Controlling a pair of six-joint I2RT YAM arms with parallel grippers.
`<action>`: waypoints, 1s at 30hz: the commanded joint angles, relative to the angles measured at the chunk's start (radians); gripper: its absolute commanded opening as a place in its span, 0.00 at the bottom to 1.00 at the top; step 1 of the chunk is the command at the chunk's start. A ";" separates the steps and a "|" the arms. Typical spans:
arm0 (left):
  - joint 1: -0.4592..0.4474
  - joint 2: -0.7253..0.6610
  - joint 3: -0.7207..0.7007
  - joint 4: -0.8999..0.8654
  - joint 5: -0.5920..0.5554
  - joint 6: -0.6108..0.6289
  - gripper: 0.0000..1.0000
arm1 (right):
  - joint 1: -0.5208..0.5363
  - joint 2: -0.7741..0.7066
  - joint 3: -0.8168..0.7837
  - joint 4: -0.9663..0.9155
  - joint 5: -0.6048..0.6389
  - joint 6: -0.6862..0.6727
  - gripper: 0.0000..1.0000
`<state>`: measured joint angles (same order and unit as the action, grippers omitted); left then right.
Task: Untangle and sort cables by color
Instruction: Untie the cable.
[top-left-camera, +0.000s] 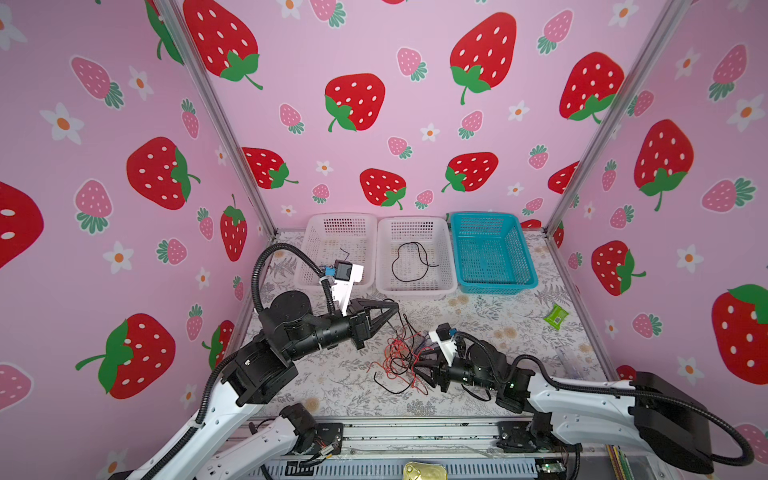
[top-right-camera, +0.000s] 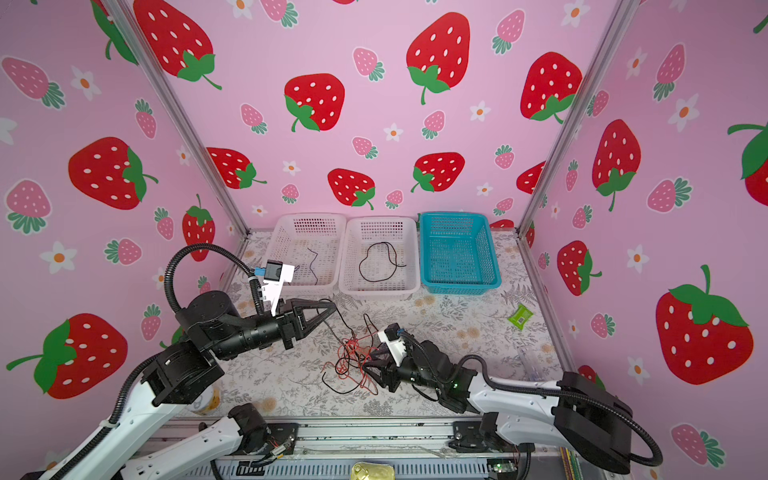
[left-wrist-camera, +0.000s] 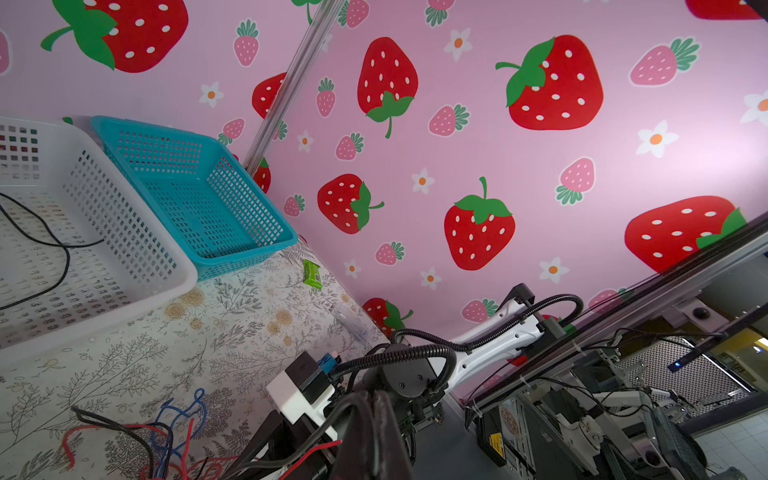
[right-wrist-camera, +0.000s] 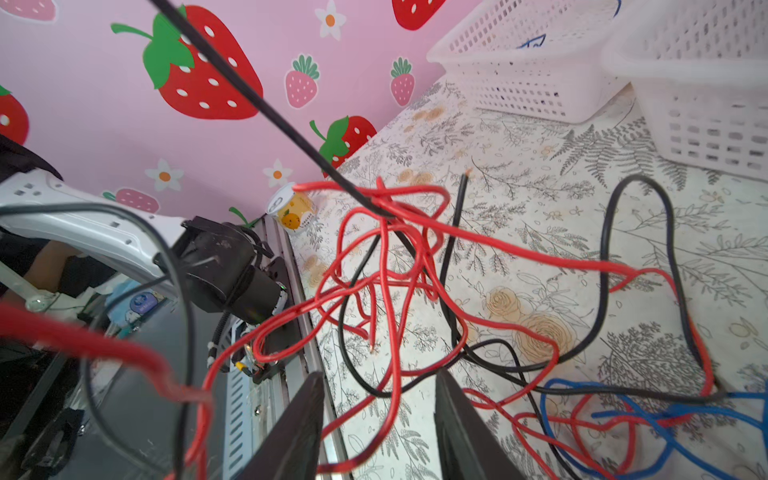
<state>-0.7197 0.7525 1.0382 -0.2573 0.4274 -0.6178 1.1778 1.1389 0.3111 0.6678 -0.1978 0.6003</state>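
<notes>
floral tabletop (top-left-camera: 511, 336) lies bare toward the green packet (top-left-camera: 556, 316); perforated plastic baskets (top-left-camera: 415, 219) line the back edge. thin limp cables (top-left-camera: 399, 357), red, black, blue, knot mid-table between both grippers. left gripper (top-left-camera: 390, 311) pinches a taut black cable (right-wrist-camera: 249, 92); right gripper (right-wrist-camera: 379, 376) jaws stand apart astride red strands (right-wrist-camera: 388, 291).
</notes>
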 joint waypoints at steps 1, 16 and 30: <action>0.005 -0.013 -0.001 0.054 -0.001 -0.002 0.00 | 0.008 0.019 0.020 0.048 0.030 0.028 0.31; 0.006 -0.150 0.221 -0.284 -0.331 0.190 0.00 | -0.218 -0.123 -0.051 -0.405 0.362 0.183 0.00; 0.006 -0.089 0.411 -0.338 -0.310 0.225 0.00 | -0.409 -0.148 -0.138 -0.460 0.269 0.180 0.00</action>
<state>-0.7177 0.6315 1.3968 -0.6064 0.0910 -0.4099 0.7738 0.9825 0.1761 0.2340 0.0856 0.7662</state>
